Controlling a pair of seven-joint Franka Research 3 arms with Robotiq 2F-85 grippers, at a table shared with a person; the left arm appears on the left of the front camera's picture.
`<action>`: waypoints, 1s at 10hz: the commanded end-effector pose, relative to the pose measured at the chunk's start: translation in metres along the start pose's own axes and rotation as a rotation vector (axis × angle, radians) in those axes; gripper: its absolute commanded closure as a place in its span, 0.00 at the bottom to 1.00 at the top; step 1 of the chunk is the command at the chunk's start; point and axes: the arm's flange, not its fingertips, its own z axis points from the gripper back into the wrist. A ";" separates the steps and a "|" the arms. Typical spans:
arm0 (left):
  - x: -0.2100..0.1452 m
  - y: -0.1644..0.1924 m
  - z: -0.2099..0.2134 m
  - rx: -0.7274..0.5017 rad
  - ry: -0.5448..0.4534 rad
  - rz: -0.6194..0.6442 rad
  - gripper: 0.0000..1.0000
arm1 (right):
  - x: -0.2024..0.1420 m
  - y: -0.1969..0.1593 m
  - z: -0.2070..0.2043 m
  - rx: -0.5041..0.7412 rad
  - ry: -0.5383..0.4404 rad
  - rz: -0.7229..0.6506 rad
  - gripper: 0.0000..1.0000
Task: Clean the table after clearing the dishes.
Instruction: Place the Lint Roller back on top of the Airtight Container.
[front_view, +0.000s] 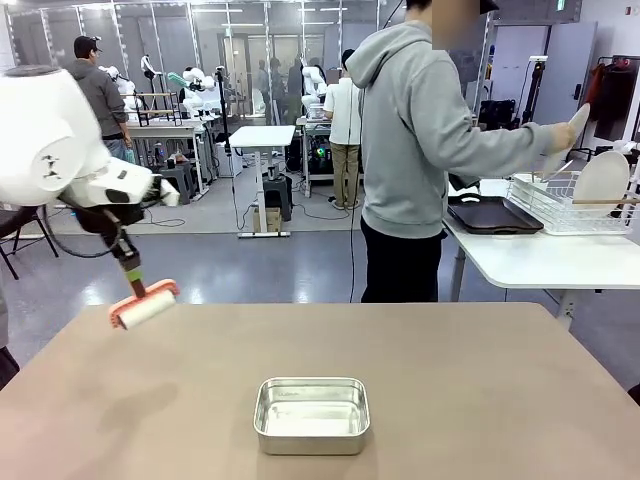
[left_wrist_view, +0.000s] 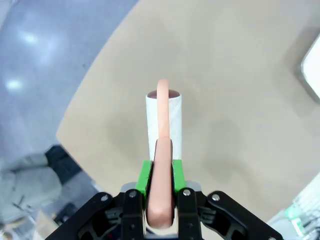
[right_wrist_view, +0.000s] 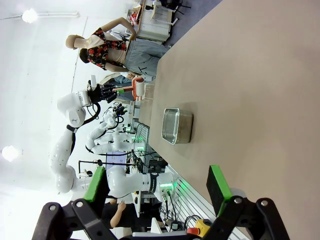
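Our left gripper clamped on the orange handle of a lint roller above the table's left corner, steel pan near the middle, person racking a plate beside a black tray, our right gripper spread wide.

No text, label, brand, number or sign can be read anywhere in these views.
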 end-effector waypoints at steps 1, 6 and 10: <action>0.025 -0.041 0.010 -0.017 -0.027 -0.236 0.79 | -0.001 0.003 0.001 0.002 -0.002 0.004 0.00; 0.107 -0.156 0.044 -0.116 0.005 -0.490 0.79 | -0.001 0.003 0.001 0.002 -0.002 0.004 0.00; 0.091 -0.147 0.027 -0.065 -0.018 -0.481 0.79 | -0.001 0.003 0.001 0.002 -0.002 0.004 0.00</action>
